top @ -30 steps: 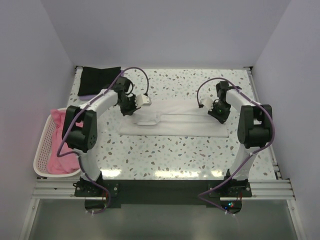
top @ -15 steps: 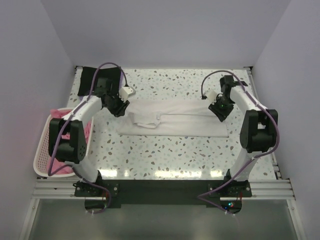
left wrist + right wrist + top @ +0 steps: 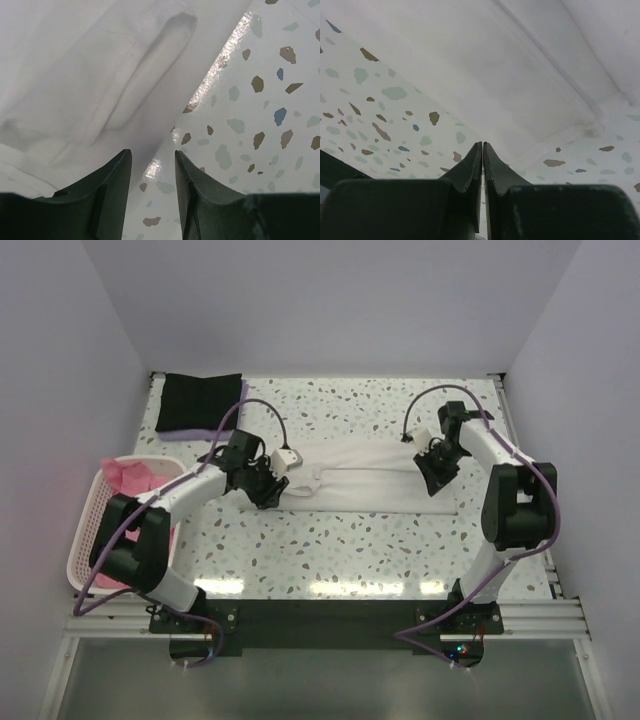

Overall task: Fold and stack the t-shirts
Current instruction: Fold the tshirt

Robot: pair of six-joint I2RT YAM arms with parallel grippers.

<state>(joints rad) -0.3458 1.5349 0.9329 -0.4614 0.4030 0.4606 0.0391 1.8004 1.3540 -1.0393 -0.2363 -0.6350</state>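
Mid-fold, the white t-shirt (image 3: pixel 360 475) lies mid-table as a long strip, with the left gripper (image 3: pixel 152 154) half-open astride its near-left edge and the right gripper (image 3: pixel 483 146) closed at its right end, so both probably need firm corner grips next to fold it across.

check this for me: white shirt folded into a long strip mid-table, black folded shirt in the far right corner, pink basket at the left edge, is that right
Not quite. The black folded shirt lies in the far left corner, not the far right, as the top external view shows. The white shirt is folded into a long strip mid-table and the pink basket is at the left edge.
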